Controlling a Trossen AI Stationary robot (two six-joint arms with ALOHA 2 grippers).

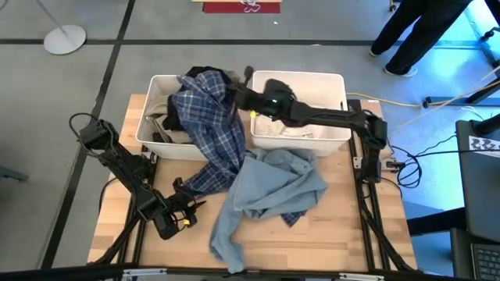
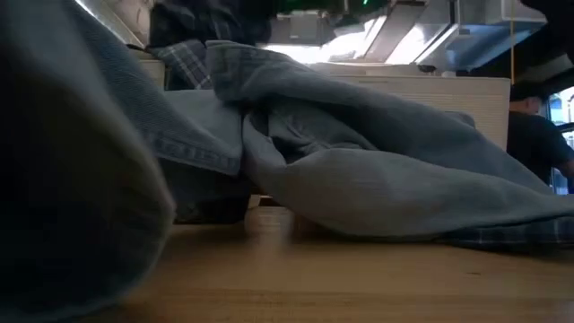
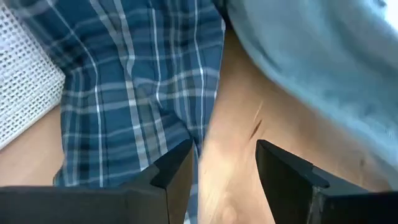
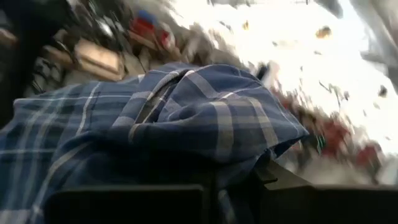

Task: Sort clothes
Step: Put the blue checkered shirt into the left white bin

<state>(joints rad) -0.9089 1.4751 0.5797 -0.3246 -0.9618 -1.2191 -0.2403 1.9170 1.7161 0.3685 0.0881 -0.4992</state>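
A blue plaid shirt (image 1: pixel 207 129) rises from the table, crosses the near rim of the left white bin (image 1: pixel 160 136) and peaks above it. My right gripper (image 1: pixel 238 95) is shut on it there, reaching across the right white bin (image 1: pixel 332 139). In the right wrist view the plaid shirt (image 4: pixel 186 118) bunches over my right gripper (image 4: pixel 233 186). A light blue denim shirt (image 1: pixel 273 187) lies spread on the table in front of the bins. My left gripper (image 1: pixel 187 209) stands open low at the near left, beside the plaid shirt's lower end (image 3: pixel 130 93), over bare wood. My right gripper pinches a bunched fold of the plaid shirt (image 4: pixel 217 155) between its two fingers; the cloth itself hides the exact spot. The fingers come about level from the table's right. The shirt hangs from them, over the left bin's rim, with its lower end (image 1: pixel 199 179) on the table.
The left bin holds dark and beige garments (image 1: pixel 168 109); the right bin shows pale cloth (image 1: pixel 289 129). The denim shirt (image 2: pixel 359 170) fills the low view. A person's legs (image 1: pixel 422 35) stand on the floor beyond the far right corner. Bare wood lies at the near right (image 1: pixel 351 234).
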